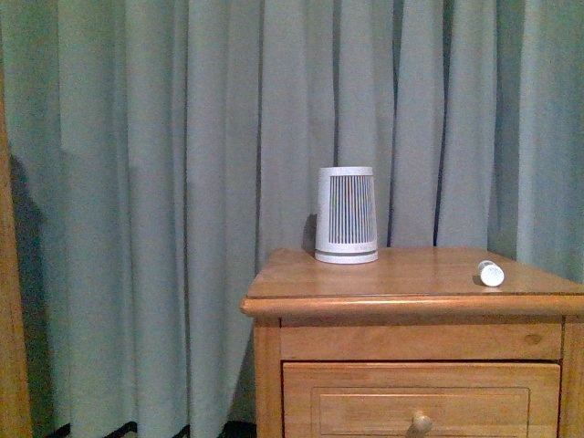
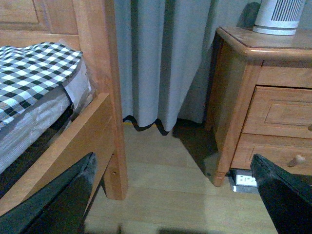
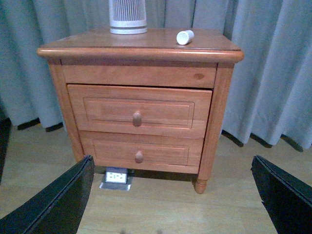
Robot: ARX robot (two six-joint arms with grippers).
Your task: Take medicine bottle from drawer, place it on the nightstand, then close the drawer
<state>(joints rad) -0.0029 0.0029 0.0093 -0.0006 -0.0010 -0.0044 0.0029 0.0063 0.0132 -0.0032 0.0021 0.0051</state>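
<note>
Right gripper: black right gripper [image 3: 173,195] is nearest the lens in its wrist view; both fingers spread wide with nothing between them, held back from the cabinet and facing its front.
Left gripper: black left gripper [image 2: 173,195] likewise released and empty, hanging low over the floor between bed and cabinet, well apart from the work.
Medicine bottle: tiny white cylindrical plastic medicine bottle [image 1: 491,273] lies on its side on the cabinet's top, towards the right front edge; I judge the placing step done.
Nightstand: small honey-brown wooden nightstand [image 3: 141,51] with a rounded-edge flat top.
Drawer: upper panelled wooden drawer [image 3: 139,111] with a round knob is shut, flush with the frame; closing needs no further push.
Ribbed device: tall white-and-grey ribbed tapered cylinder [image 1: 347,228] stands upright further back on the top, well apart from the bottle.
Room: grey-green pleated curtain [image 1: 182,182] behind; pale wooden floor [image 3: 161,209]; white socket plate [image 3: 114,176] on the floor under the cabinet; wooden bed frame [image 2: 105,122] with black-and-white checked bedding [image 2: 34,68].
</note>
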